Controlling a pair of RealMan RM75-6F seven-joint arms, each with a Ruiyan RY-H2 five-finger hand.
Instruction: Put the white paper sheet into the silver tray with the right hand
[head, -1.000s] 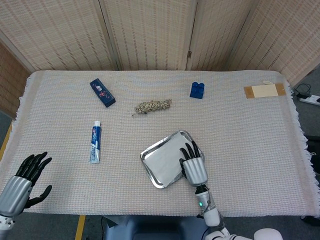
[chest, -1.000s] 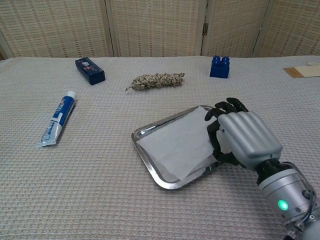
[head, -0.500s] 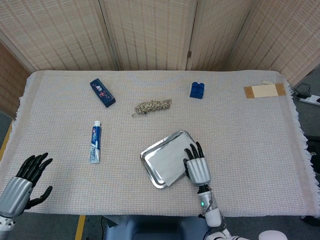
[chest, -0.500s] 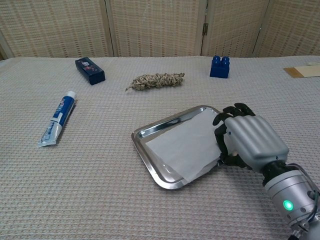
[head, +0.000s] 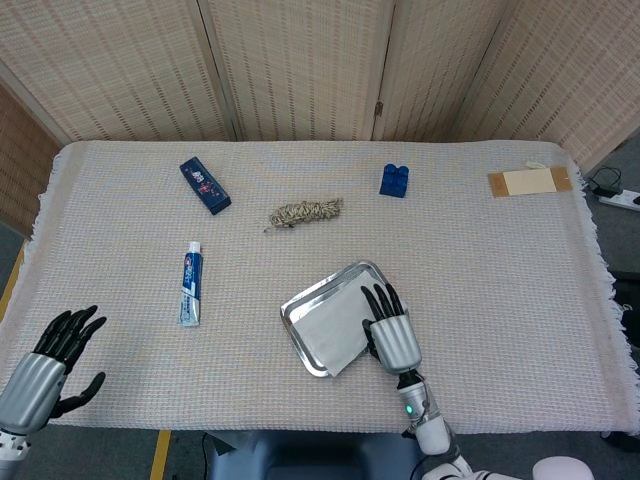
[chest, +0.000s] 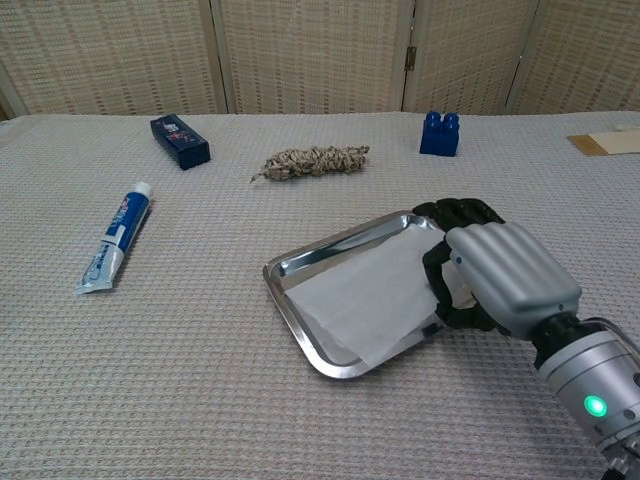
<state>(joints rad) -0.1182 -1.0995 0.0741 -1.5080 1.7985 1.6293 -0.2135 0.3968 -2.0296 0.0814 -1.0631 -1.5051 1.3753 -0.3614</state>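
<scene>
The silver tray (head: 300, 301) (chest: 284, 263) lies at the near middle of the table. The white paper sheet (head: 335, 325) (chest: 365, 295) lies inside it, and its near corner sticks out over the tray's front rim. My right hand (head: 392, 335) (chest: 500, 275) is at the tray's right side, palm down. Its dark fingers curl over the sheet's right edge and grip it. My left hand (head: 45, 365) hovers at the table's near left corner with fingers spread and nothing in it. The chest view does not show it.
A toothpaste tube (head: 190, 283) (chest: 115, 238) lies left of the tray. Further back are a dark blue box (head: 205, 186) (chest: 180, 141), a coil of rope (head: 306, 212) (chest: 312, 160) and a blue brick (head: 394, 180) (chest: 440, 133). A cardboard piece (head: 528, 182) sits far right.
My right hand drew back toward the near right with the sheet's edge, then came slightly left again. The sheet slid within the tray. The left hand stayed put.
</scene>
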